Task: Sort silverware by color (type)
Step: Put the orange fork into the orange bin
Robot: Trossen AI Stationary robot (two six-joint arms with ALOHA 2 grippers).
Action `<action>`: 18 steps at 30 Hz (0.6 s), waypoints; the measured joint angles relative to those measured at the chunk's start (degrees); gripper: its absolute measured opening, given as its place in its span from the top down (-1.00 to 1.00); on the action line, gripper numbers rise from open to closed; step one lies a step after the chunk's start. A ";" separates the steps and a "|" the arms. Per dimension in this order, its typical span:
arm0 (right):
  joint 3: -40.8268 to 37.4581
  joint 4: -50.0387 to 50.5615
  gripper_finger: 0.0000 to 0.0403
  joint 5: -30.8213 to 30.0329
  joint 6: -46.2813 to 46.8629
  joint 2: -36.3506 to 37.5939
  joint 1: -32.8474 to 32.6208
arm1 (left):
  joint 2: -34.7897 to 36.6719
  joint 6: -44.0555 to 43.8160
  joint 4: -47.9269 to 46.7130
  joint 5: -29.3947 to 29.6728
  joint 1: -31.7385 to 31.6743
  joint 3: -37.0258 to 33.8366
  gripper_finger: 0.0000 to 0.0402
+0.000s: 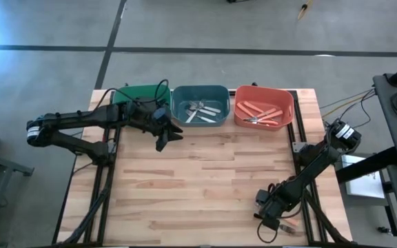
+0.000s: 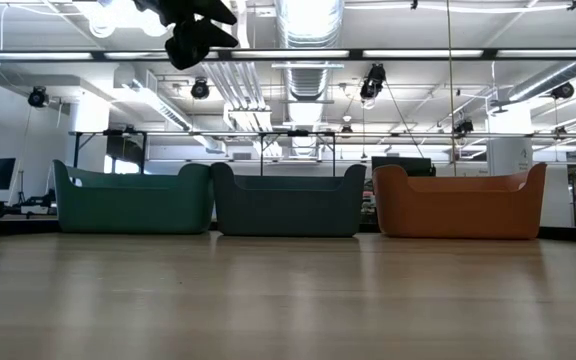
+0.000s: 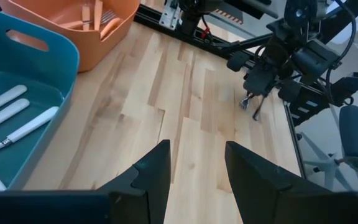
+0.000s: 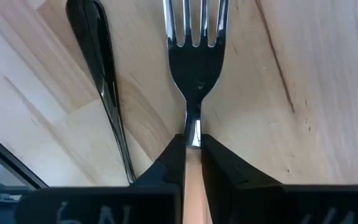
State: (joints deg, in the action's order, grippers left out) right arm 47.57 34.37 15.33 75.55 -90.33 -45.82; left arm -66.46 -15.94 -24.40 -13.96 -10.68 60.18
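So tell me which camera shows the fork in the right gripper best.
The right wrist view: the fork fills it, tines clear, its orange-pink handle pinched by the right gripper. The high view shows only a sliver of handle; the left wrist view shows that gripper far off; the low view shows nothing.

Three bins (image 1: 199, 93) line the table's (image 1: 205, 179) far edge; a fork (image 4: 194, 50) lies near its front right corner.

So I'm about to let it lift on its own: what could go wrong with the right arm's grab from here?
The right claw is shut on the orange-handled fork at its thin neck, so the fork might pivot or slip on the lift. A dark utensil lies right beside it and could get nudged. All this sits at the table edge, far from the orange bin, so a drop in transit may land off the table.
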 joint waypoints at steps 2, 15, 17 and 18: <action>-0.31 0.19 0.90 -1.68 0.28 2.87 -0.08 | 0.00 -0.02 0.00 0.00 0.00 0.00 0.33; -0.24 14.18 0.91 -40.52 2.30 23.43 2.60 | 0.00 -0.04 4.23 0.12 -0.02 0.00 0.33; -0.24 16.26 0.91 -47.76 0.35 25.97 4.27 | 0.00 -0.05 5.45 0.12 -0.02 0.00 0.33; -0.24 17.28 0.91 -51.20 -1.29 27.33 5.46 | 0.00 -0.04 6.15 0.13 -0.02 0.00 0.33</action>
State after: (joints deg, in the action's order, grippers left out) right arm 47.33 51.65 -35.87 74.26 -63.00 -40.36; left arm -66.46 -15.99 -18.25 -13.82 -10.70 60.18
